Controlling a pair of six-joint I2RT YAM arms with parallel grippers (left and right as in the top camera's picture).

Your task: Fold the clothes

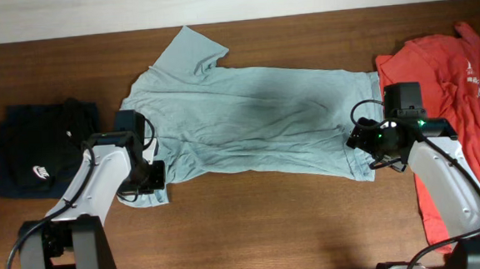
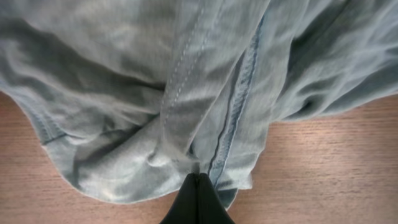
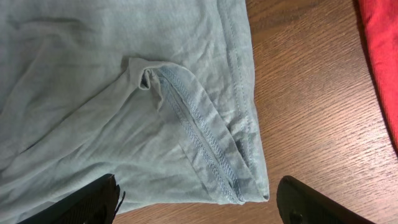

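Note:
A pale grey-blue T-shirt (image 1: 247, 117) lies spread flat across the middle of the table, its neck end to the left. My left gripper (image 1: 153, 176) sits at the shirt's near-left sleeve. In the left wrist view it (image 2: 198, 179) is shut, with a bunched fold of the T-shirt (image 2: 186, 112) lying loose under its tip. My right gripper (image 1: 359, 140) hovers over the shirt's near-right hem corner. It (image 3: 199, 205) stands open, and the stitched hem corner (image 3: 249, 180) lies between the fingers (image 3: 93, 199), untouched.
An orange-red T-shirt with white print (image 1: 454, 80) lies loose at the right edge; its red cloth (image 3: 382, 62) shows beside the hem. A folded navy T-shirt with a white logo (image 1: 36, 151) rests at the far left. Bare wooden table (image 1: 270, 224) runs along the front.

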